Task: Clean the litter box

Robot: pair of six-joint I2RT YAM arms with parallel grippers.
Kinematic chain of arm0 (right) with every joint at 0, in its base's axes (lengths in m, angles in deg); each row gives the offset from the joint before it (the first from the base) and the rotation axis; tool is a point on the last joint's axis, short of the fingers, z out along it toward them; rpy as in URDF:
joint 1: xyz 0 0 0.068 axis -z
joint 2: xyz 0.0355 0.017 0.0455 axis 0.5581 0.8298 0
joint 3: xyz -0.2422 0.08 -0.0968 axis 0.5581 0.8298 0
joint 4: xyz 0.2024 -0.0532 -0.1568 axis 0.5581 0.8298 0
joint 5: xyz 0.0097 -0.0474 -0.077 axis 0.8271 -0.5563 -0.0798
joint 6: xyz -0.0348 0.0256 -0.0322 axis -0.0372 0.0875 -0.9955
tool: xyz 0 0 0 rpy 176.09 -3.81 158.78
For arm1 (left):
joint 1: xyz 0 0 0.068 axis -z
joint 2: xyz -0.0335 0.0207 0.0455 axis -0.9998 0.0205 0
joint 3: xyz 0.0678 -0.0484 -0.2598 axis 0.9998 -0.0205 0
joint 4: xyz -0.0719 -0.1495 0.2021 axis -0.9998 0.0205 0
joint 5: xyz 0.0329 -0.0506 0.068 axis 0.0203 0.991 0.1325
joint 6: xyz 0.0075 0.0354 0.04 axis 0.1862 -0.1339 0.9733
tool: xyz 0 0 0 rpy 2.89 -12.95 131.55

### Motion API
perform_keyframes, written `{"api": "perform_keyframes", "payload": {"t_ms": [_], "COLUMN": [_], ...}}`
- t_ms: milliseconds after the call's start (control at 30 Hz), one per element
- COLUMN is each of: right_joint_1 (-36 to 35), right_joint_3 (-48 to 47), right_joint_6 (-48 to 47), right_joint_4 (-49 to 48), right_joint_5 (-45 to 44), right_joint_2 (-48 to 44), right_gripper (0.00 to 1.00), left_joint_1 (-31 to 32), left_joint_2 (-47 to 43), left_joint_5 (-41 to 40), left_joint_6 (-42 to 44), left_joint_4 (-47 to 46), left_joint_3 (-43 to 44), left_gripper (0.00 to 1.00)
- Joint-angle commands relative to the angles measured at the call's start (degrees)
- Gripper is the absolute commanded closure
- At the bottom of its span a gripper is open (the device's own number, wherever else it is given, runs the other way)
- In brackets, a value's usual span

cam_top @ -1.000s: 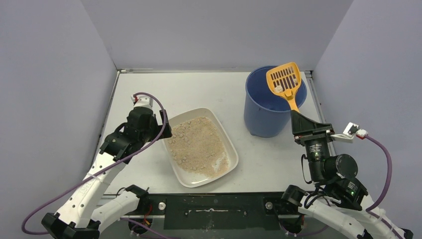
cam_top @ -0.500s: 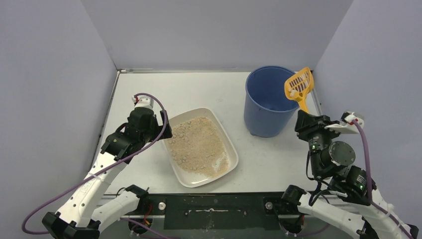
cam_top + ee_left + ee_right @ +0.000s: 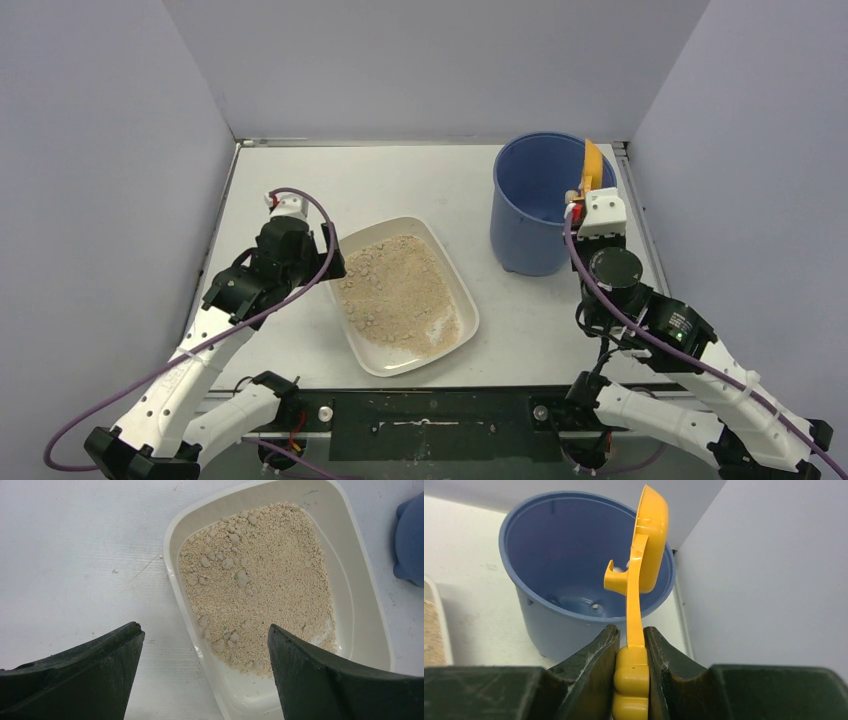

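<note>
The off-white litter box (image 3: 452,262) with beige litter and several clumps lies at mid-table; its rim shows in the left wrist view (image 3: 172,555). My left gripper (image 3: 325,262) is open and empty, its jaws well above the box's left rim (image 3: 205,632). My right gripper (image 3: 590,215) is shut on the handle of the orange slotted scoop (image 3: 592,165), (image 3: 646,540). The scoop is turned on its edge over the right rim of the blue bucket (image 3: 525,240), (image 3: 559,540). The gripper (image 3: 630,635) is just in front of the bucket.
Grey walls enclose the table on the left, back and right; the right wall (image 3: 774,570) is close beside the scoop and bucket. A black rail (image 3: 430,410) runs along the near edge between the arm bases.
My right wrist has rolled, turning the scoop from flat over the bucket to edge-on at its right rim. The left arm and the litter box have not moved.
</note>
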Motion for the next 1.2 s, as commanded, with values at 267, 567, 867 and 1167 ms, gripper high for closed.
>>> {"api": "perform_keyframes", "payload": {"t_ms": [267, 567, 867, 1167], "right_joint_1": [-0.10, -0.11, -0.12, -0.04], "right_joint_3": [-5.25, -12.44, -18.86, -21.79], "right_joint_6": [-29.17, -24.14, -6.99, 9.44], "right_joint_4": [4.70, 1.88, 0.32, -2.58], "right_joint_5": [1.22, 11.20, 23.74, 39.69], "right_joint_2": [5.05, 6.98, 11.98, 16.08], "right_gripper": [1.00, 1.00, 1.00, 1.00], "left_joint_1": [-0.35, -0.35, -0.35, -1.41], "left_joint_2": [-1.38, -0.38, 2.07, 7.34], "left_joint_5": [0.08, 1.58, 2.28, 0.03], "left_joint_6": [0.63, 0.37, 0.13, 0.29], "left_joint_4": [-1.48, -1.87, -2.89, -6.30], "left_joint_3": [-0.81, -2.18, -4.16, -5.33], "left_gripper": [0.08, 0.07, 0.08, 0.07]}}
